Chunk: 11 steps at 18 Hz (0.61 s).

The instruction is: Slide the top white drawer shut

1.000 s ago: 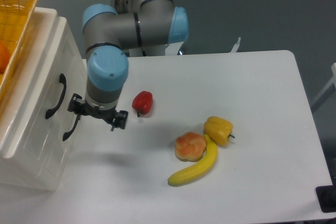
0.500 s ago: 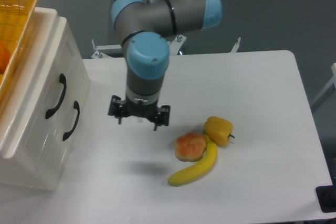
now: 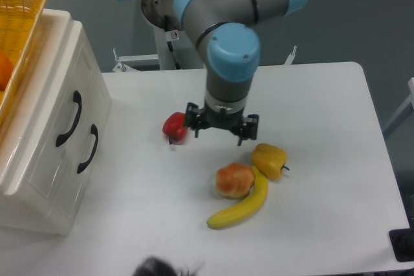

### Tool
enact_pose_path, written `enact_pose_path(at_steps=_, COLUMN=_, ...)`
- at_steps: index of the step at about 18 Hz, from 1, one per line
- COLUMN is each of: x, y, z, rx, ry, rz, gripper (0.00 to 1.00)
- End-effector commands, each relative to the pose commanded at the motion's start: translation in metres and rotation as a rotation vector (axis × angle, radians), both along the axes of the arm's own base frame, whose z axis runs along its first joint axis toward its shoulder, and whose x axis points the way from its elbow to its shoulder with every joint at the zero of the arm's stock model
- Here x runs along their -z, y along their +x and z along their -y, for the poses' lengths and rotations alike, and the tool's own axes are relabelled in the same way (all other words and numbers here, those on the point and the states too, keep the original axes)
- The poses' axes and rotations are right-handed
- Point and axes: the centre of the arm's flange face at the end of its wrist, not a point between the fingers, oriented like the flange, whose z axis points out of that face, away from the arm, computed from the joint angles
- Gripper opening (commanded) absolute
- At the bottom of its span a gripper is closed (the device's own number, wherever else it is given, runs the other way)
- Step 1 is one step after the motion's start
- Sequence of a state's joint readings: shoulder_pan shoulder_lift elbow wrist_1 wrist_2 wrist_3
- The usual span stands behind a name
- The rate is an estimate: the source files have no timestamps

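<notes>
Covering most of the view, a smooth white bench [image 3: 310, 95] with rounded corners stands against a plain grey-blue backdrop. At its left edge sits a glossy white plastic cabinet [image 3: 39, 198]. The top white drawer [image 3: 61, 105] is the upper of its two fronts, carrying a curved black handle [image 3: 69, 119]; its front looks flush with the lower drawer front [image 3: 81, 159], which has its own black handle [image 3: 88, 149]. A yellow woven basket [image 3: 19, 17] rests on the cabinet top at the far left corner, with an orange thing just showing at the frame edge.

The arm, grey metal tubes with pale blue caps, reaches down from the far edge to the middle of the bench. Its black hand [image 3: 222, 125] hangs well apart from the cabinet with nothing held; how wide its fingers stand I cannot tell from this angle.

Just left of the hand lies a shiny red pepper [image 3: 174, 126]. Toward the near edge cluster a yellow pepper [image 3: 269, 159], a lumpy orange-pink round fruit [image 3: 233, 180] and a curved yellow banana [image 3: 242, 206], the banana touching both. A dark blurred shape [image 3: 162, 267] shows at the bottom edge.
</notes>
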<state>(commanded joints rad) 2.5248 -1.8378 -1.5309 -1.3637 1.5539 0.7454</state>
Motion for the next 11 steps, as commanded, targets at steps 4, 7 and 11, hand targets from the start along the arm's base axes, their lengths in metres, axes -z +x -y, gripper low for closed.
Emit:
enact_pose_path(at_steps=4, x=-0.021, y=-0.019, z=0.034, rx=-0.032, ry=-0.009, rz=-0.034, gripper=1.0)
enact_pose_path(at_steps=7, x=-0.026, y=-0.036, z=0.066, rx=-0.07, ry=-0.066, rz=-0.031, gripper=1.0)
enact_pose_path(at_steps=11, x=-0.04, y=-0.054, z=0.109, rx=-0.029, ry=-0.071, rz=-0.01, gripper=1.0)
